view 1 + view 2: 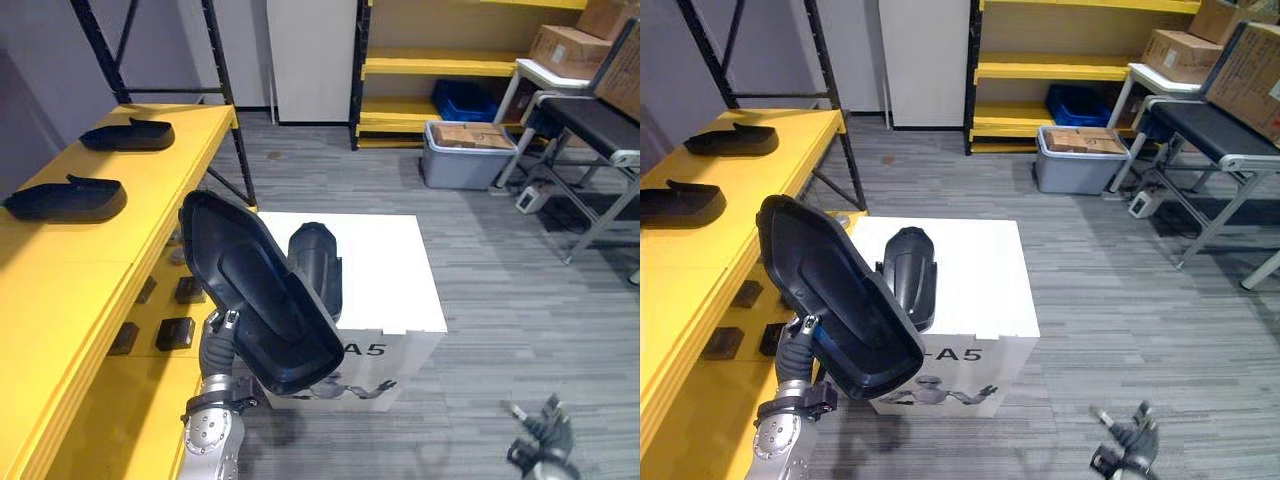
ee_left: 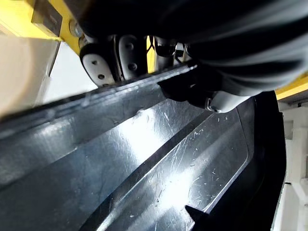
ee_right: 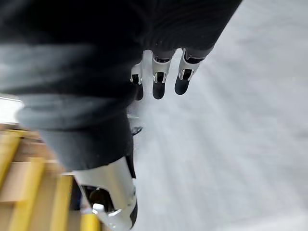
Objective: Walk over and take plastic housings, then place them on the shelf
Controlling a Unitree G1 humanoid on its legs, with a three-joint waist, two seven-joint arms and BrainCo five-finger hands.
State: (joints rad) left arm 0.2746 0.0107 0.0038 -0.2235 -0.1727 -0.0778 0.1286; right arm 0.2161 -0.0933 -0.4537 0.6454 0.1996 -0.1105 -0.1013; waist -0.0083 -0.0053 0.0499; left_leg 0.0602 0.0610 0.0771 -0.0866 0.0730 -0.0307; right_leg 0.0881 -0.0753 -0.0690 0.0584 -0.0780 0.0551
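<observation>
Black housing [image 1: 255, 290] pinched at its rim by left hand [image 2: 98, 65], long axis slanting toward shelf [image 1: 90, 270] at frame's left; right hand [image 3: 159, 79] slack, empty.

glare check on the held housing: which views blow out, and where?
Left wrist view: broad white highlight on the inner face of the plastic housing, below the left hand gripping its rim; scratches glint in it. Left eye view: only soft sheen along its ridge; the white box top is brightest. Right wrist view: no glare on the open right hand.
</observation>
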